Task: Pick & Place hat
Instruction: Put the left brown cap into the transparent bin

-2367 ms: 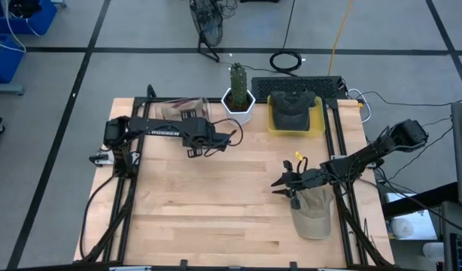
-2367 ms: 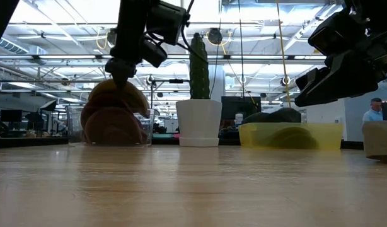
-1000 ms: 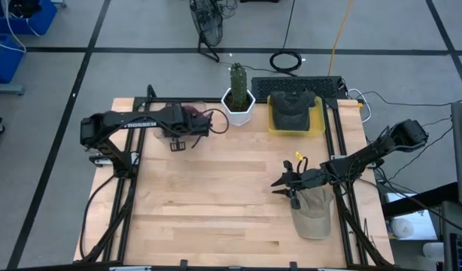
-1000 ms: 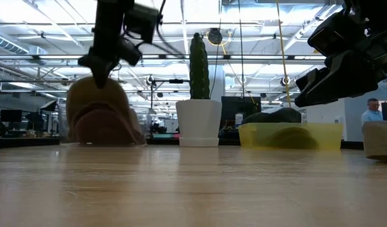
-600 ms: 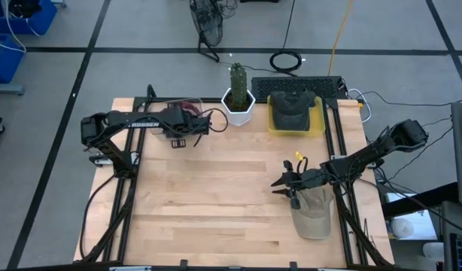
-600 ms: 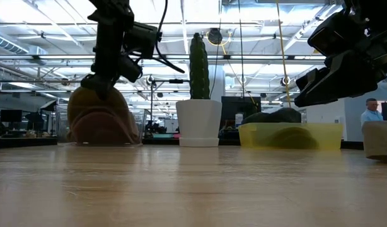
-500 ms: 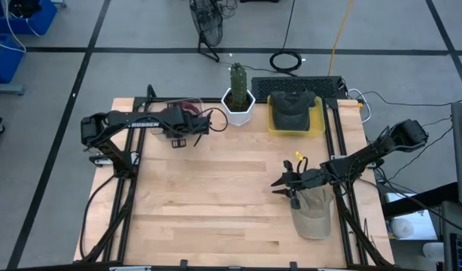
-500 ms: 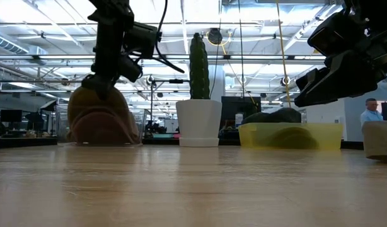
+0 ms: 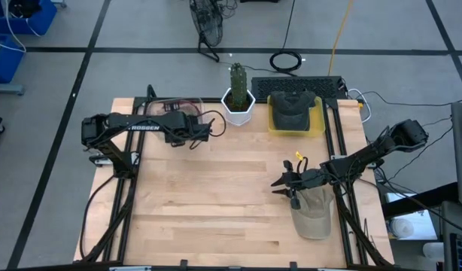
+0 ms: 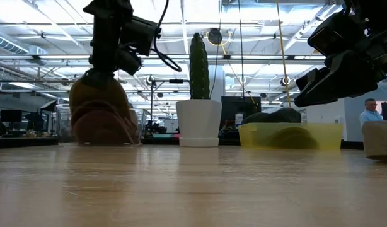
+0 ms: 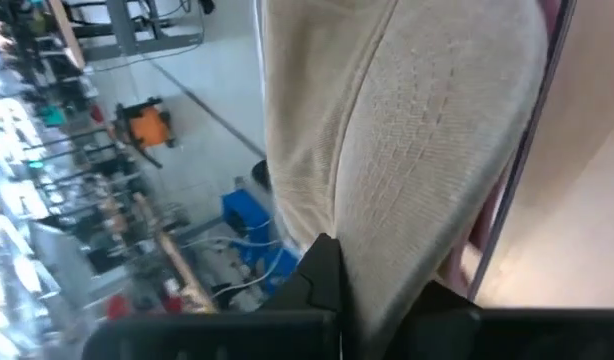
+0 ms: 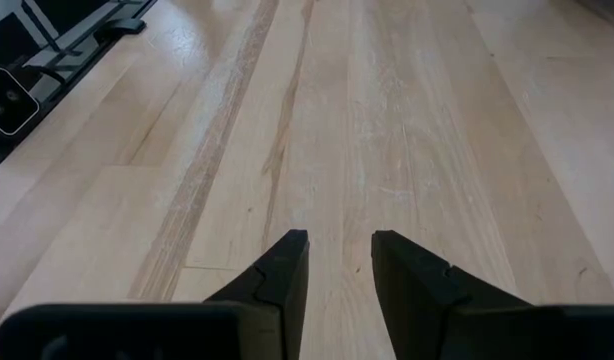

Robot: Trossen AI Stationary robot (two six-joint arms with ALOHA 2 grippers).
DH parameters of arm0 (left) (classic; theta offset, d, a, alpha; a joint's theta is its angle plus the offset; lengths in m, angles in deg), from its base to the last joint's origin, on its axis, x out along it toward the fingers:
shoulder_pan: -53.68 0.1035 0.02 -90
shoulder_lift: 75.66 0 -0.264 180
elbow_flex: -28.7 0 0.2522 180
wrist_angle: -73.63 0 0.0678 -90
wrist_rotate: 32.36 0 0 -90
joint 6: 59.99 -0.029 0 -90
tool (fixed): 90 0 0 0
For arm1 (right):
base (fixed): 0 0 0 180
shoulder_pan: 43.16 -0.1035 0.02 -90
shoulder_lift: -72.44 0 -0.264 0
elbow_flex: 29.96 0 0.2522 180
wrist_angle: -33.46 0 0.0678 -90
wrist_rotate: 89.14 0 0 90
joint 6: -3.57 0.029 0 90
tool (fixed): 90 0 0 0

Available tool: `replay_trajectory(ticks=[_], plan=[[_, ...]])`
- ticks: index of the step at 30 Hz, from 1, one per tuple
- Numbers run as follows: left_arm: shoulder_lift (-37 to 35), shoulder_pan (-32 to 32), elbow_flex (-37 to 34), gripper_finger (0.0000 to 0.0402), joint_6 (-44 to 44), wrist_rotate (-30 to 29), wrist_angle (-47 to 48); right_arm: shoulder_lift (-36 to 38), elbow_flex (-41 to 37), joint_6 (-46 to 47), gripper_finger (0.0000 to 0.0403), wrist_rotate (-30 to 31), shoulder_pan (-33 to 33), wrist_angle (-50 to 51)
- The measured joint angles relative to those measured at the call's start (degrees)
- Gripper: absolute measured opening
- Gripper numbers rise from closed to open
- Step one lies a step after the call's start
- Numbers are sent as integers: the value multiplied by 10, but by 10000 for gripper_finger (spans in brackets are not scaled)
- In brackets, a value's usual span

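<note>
well, the tan soft fabric hat (image 11: 407, 150) fills the left wrist view, and the left gripper (image 9: 195, 129) sits at the clear plastic bin (image 9: 171, 105) in the upper left of the high view, jaws pinched together on the hat's cloth. it looks light and floppy, so i'd guess it sags and folds from a one-point pinch; the stiffer brim seems the surer hold. in the low view the hat (image 10: 100, 116) sits at the left, inside the bin walls, which could snag it. the light wooden tabletop (image 9: 216, 196) offers bare room in the middle. the right gripper (image 9: 285, 184) waits at the right, jaws a little apart, above a beige cap (image 9: 314, 214).
</note>
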Motion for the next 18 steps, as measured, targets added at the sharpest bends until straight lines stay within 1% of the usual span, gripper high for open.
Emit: replay_trajectory(ticks=[1, 5, 7, 9, 11, 13, 15, 18], plan=[[-1, 3, -5, 13, -3, 8, -16, 0, 0, 0, 100, 0, 0, 0], [-1, 21, -37, 30, -61, 50, -79, 0, 0, 3, 100, 0, 0, 0], [-2, 29, -53, 31, -71, 45, -89, 0, 0, 4, 100, 0, 0, 0], [-2, 41, -65, 22, -73, 32, -89, 0, 0, 3, 100, -1, 0, 0], [-2, 53, -71, 12, -73, 29, -88, 0, 0, 0, 100, 0, 0, 0], [-2, 64, -75, 12, -71, 29, -95, 0, 0, 0, 100, 0, 0, 0], [-2, 73, -78, 20, -78, 39, -117, 0, 0, 0, 100, 0, 0, 0], [-3, 84, -79, 43, -89, 78, -151, 0, 0, 0, 100, 0, 0, 0]])
